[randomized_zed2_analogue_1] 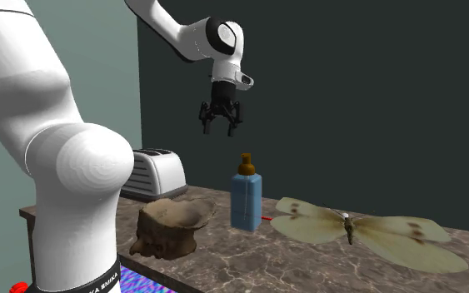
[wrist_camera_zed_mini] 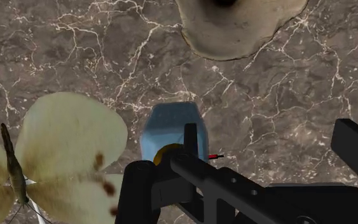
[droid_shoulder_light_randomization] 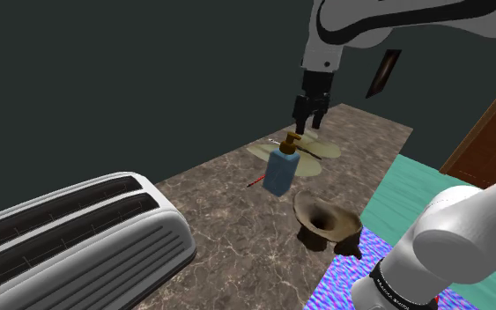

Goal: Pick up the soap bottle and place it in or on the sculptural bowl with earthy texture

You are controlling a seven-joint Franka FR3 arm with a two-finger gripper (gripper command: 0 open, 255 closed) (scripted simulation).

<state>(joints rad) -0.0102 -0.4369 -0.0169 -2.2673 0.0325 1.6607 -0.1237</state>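
A blue soap bottle (droid_shoulder_light_randomization: 281, 170) (randomized_zed2_analogue_1: 246, 201) with a brown pump top stands upright on the dark marble counter (droid_shoulder_light_randomization: 228, 238). My gripper (droid_shoulder_light_randomization: 308, 120) (randomized_zed2_analogue_1: 221, 125) hangs open some way above it, touching nothing. In the wrist view the bottle (wrist_camera_zed_mini: 171, 126) lies below the open gripper (wrist_camera_zed_mini: 247, 181), closer to one finger (wrist_camera_zed_mini: 139, 188) than the other. The brown, rough, irregular bowl (droid_shoulder_light_randomization: 325, 220) (randomized_zed2_analogue_1: 170, 223) (wrist_camera_zed_mini: 241, 28) sits empty near the counter's front edge, a short way from the bottle.
A pale butterfly figure (droid_shoulder_light_randomization: 312, 150) (randomized_zed2_analogue_1: 366, 233) (wrist_camera_zed_mini: 69, 153) lies flat on the counter right beside the bottle. A small red item (randomized_zed2_analogue_1: 267, 216) lies at the bottle's base. A white toaster (droid_shoulder_light_randomization: 70, 238) (randomized_zed2_analogue_1: 159, 171) stands at the shoulder view's lower left.
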